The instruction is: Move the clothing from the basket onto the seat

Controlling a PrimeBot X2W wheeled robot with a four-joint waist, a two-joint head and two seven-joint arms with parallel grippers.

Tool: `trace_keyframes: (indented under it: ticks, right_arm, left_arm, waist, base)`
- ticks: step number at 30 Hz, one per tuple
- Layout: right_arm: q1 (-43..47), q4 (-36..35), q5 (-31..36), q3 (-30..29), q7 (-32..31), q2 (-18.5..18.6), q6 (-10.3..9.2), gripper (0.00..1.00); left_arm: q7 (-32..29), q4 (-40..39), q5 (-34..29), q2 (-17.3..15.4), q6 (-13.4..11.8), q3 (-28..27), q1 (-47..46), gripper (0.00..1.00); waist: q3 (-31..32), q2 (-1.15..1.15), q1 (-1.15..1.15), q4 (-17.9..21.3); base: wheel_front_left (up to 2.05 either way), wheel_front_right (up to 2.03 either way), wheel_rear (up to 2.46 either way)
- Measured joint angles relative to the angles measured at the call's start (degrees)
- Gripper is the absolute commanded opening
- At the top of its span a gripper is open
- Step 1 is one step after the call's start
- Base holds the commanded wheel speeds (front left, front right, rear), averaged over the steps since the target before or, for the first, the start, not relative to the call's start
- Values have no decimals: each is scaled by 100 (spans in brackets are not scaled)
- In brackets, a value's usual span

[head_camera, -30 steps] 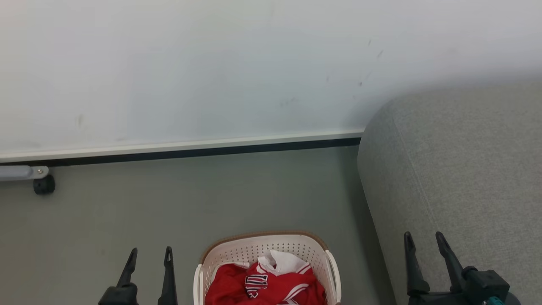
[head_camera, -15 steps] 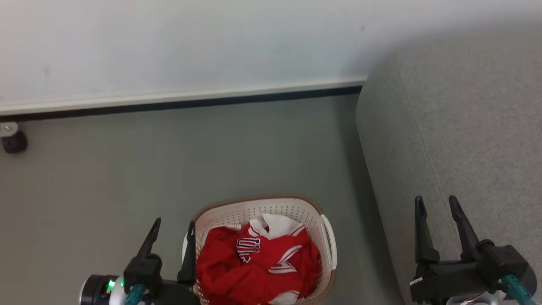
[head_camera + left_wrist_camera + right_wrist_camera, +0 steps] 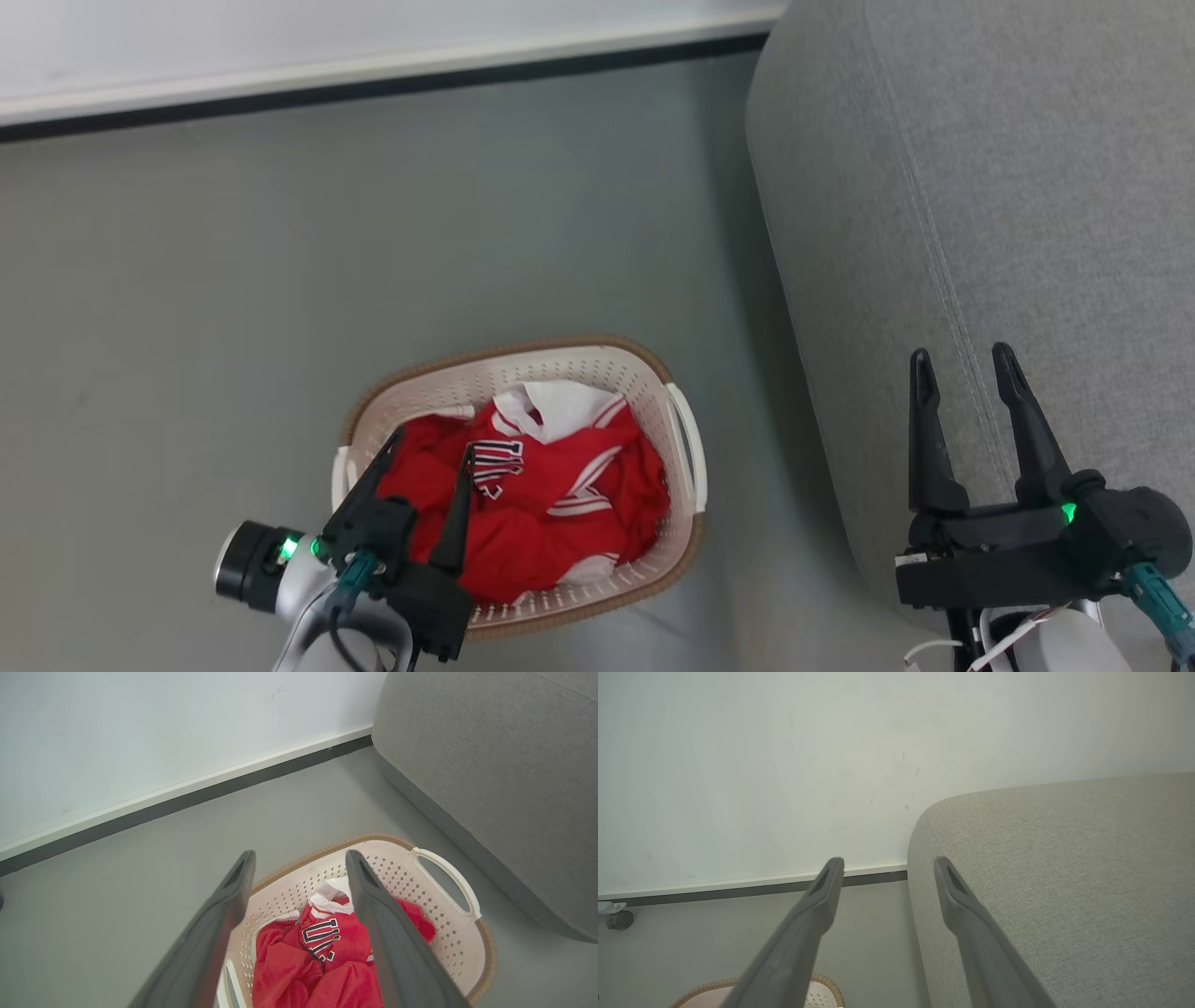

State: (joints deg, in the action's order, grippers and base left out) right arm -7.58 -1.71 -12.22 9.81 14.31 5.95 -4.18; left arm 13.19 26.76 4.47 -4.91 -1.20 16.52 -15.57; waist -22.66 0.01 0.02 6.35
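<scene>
The head view has tipped downward over the last second, so the basket (image 3: 523, 347) now sits whole in the lower middle of the frame instead of being cut off at the bottom edge, and the wall strip (image 3: 373, 70) has slid to the top (that is the camera moving, not the things). What has really changed is the left gripper (image 3: 434, 441). It was over bare floor (image 3: 233, 280) to the left of the basket and has swung in over the basket's left part, its two fingers now lying across the red clothing (image 3: 551, 485) at the lower left of the frame. Those fingers are spread wide with nothing between them, and the left wrist view shows the rumpled red fabric with its white collar and dark lettering framed in the gap. The clothing all lies heaped inside the basket, with none on the sofa (image 3: 1027, 187), which fills the right side of the frame. The right gripper (image 3: 962, 357) hangs at the lower right over the sofa's edge, fingers parted and empty. This looks like the reach for a first grab, with the descent and the closing not yet done.
</scene>
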Motion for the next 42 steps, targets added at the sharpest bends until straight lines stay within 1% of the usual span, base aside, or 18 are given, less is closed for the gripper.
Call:
trace_keyframes:
  ticks: [12, 21, 30, 33, 37, 42]
  right_arm:
    - [-413, -534, 75, 91, 41, -110, 65, 100]
    - [-763, -847, 75, 40, 41, -162, 66, 100]
    - [-1206, -1190, 103, 29, 41, -204, 66, 100]
    - [-1401, -1363, 143, 41, 42, -209, 67, 100]
    - [-1556, -1446, 186, 48, 42, -213, 75, 100]
    - [-1768, -1468, 225, 90, 43, -220, 116, 100]
  left_arm:
    - [-410, 837, -519, -14, 170, 408, -1107, 100]
    - [-662, 1261, -798, -76, 179, 547, -1773, 100]
    - [-813, 1522, -872, -160, 177, 527, -2508, 100]
    - [-839, 1615, -944, -211, 172, 501, -2861, 100]
    - [-881, 1727, -971, -229, 167, 489, -3105, 100]
    - [-881, 1983, -1015, -225, 70, 476, -3255, 100]
  waist:
    - [-1008, 0, -1, 458]
    - [-1794, 1, -1, 722]
    - [-2592, 0, -1, 867]
    - [-2945, 0, -1, 901]
    - [-3204, 0, -1, 917]
    - [-3574, 0, -1, 926]
  base:
    - [0, 0, 0]
    - [0, 0, 0]
    - [0, 0, 0]
    - [0, 0, 0]
    - [0, 0, 0]
    - [0, 0, 0]
